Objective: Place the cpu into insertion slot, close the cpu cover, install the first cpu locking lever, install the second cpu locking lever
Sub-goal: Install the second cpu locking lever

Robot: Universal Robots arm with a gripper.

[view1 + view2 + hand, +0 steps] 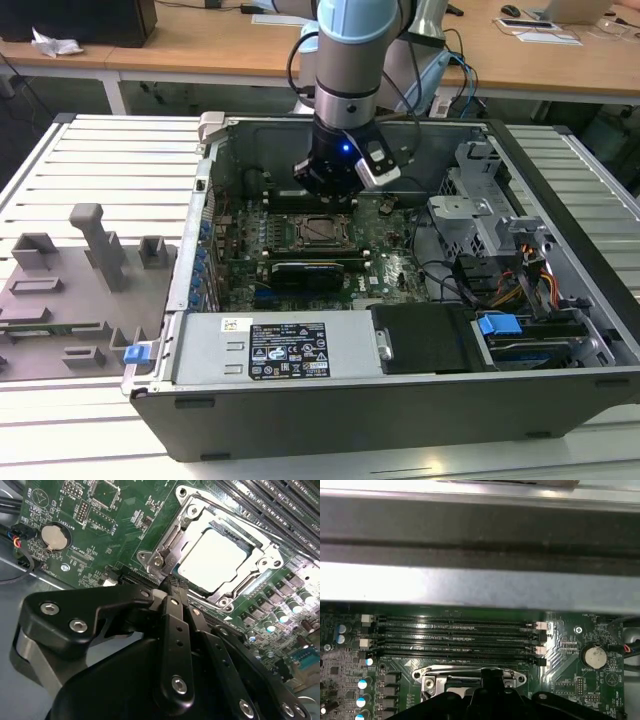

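Hovering low inside the open PC case (420,400), the gripper (172,582) had its black fingers (175,610) pressed together w/ nothing between them, tips right at the edge of the cpu cover (200,517). In the second wrist view the tips sat just beside the cover's corner screw, near a thin metal lever (167,542) along that side; whether they touched it couldn't be told.

Just past the tips, the cpu (212,560) lay flat in the insertion slot (247,582), its pale metal top showing thru the cover's square window. Cover lay down flat over the chip, framing it all round. Slot's black frame peeked out betw. chip & cover on one side.

Further on, the green motherboard (115,515) carried a round coin battery (54,537). In the first wrist view the long black memory slots (455,637) ran side by side beyond the cover's edge (470,672), w/ the case's grey wall (480,585) behind them.

In the exterior view the arm (350,60) came straight down over the socket area (315,232), gripper body (330,170) above it toward the far side. A black expansion card (315,270) lay nearer the camera than the socket. Case sat on a slatted table (110,160); a grey fixture tray (80,290) sat to the exterior view's left. Wooden desks (200,45) stood farthest back.
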